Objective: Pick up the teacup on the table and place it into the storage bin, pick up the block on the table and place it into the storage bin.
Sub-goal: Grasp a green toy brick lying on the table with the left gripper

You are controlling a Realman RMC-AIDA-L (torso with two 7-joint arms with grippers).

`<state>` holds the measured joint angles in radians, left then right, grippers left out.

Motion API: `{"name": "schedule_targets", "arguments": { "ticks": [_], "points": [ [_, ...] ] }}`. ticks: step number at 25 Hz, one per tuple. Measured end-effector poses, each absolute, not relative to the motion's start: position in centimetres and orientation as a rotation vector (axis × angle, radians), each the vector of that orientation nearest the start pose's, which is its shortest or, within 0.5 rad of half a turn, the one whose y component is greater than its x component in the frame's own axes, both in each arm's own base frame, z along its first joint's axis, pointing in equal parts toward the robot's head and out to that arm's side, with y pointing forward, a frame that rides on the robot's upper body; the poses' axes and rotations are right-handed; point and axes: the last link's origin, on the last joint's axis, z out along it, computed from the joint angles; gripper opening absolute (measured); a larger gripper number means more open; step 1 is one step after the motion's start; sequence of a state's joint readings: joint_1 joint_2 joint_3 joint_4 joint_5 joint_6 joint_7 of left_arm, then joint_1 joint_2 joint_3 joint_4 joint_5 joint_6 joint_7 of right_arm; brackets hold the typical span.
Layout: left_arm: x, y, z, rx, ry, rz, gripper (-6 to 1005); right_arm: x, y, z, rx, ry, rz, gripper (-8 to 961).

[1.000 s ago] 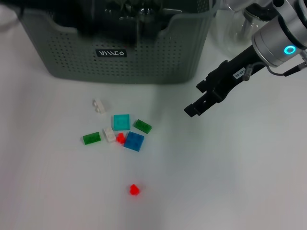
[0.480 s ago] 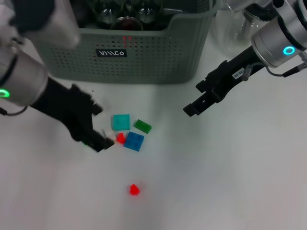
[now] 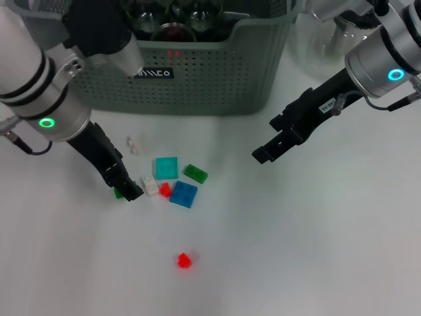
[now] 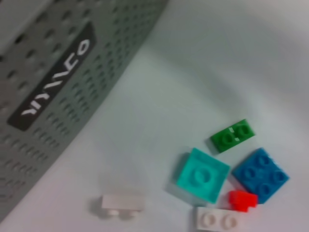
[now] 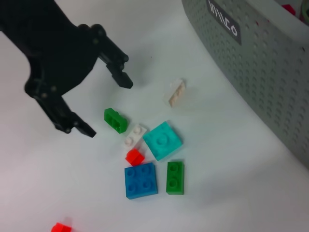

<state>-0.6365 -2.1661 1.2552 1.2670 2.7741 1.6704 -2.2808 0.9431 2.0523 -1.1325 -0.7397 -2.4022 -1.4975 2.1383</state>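
Observation:
The grey-green storage bin (image 3: 197, 79) stands at the back, its label (image 4: 48, 82) facing me. Glassware shows inside it, one piece with a reddish inside (image 3: 172, 31); I cannot tell which is the teacup. Several blocks lie in front: teal (image 3: 166, 167), blue (image 3: 183, 194), green (image 3: 195, 173), white (image 3: 150, 185), small red (image 3: 165, 189). My left gripper (image 3: 123, 174) hangs open just above a green block (image 5: 116, 120) at the cluster's left end, holding nothing. My right gripper (image 3: 270, 136) hovers open and empty to the right of the blocks.
A lone red block (image 3: 184, 261) lies nearer me. A small white block (image 3: 136, 145) sits between the cluster and the bin. Clear glass vessels (image 3: 322, 39) stand right of the bin.
My left arm came from over the bin down to the blocks, then shifted left, uncovering the white blocks. The right arm has barely moved.

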Motion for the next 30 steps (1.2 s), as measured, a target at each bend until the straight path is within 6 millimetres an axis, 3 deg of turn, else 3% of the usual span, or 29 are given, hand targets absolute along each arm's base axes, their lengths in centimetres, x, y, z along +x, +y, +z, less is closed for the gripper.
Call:
{"name": "schedule_targets", "arguments": {
  "ticks": [12,19,30],
  "points": [
    [-21.4,34.4,-3.3,-2.712,-0.711,0.833,819,15.7,39.1,-3.7,-2.978,0.8,-0.299,948],
    [-21.5,34.5,-3.6,-2.705,-0.699,0.835,813,15.7,39.2,-3.7,-2.97,0.804,-0.296,947],
    [-21.6,34.3,-3.7,-2.714,-0.69,0.839,598,15.9,39.3,-3.6,-2.961,0.808,-0.293,946]
  ]
}}
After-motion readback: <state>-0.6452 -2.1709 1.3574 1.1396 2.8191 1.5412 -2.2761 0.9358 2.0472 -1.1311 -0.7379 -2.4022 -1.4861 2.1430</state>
